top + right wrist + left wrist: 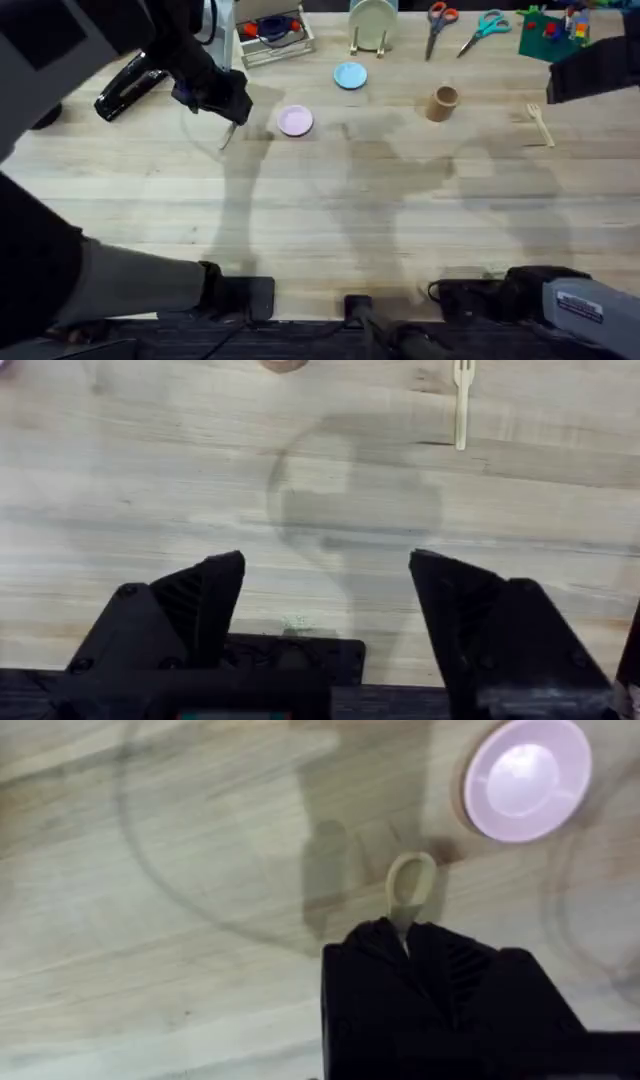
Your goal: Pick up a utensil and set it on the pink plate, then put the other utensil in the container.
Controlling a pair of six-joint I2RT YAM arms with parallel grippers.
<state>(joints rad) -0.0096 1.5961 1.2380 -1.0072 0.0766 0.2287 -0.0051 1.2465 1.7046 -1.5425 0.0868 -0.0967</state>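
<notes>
The wooden table (330, 200) fills the scene. The left arm reaches far out to the table's far left, large and dark in the overhead view. Its gripper, the left gripper (405, 942), is clamped on the utensil (409, 888). In the left wrist view the rounded bowl end sticks out past the black fingers while the handle is hidden between them. In the overhead view the utensil is a thin pale sliver slanting down from the gripper, and whether its tip touches the wood is hard to make out.

The right gripper (327, 595) is raised high over the far right of the table, jaws spread wide with bare wood between them; in the overhead view that arm is mostly cut off by the right edge.

The container (441, 102) stands upright right of centre at the far side; in the right wrist view just a sliver of it shows at the frame's edge. The pink plate (295, 121) lies just right of the left gripper, near it but apart, with nothing on it. The other utensil (540, 124) lies flat at the far right, well apart from the container and clear of the open right gripper, its tines pointing to the far side.
</notes>
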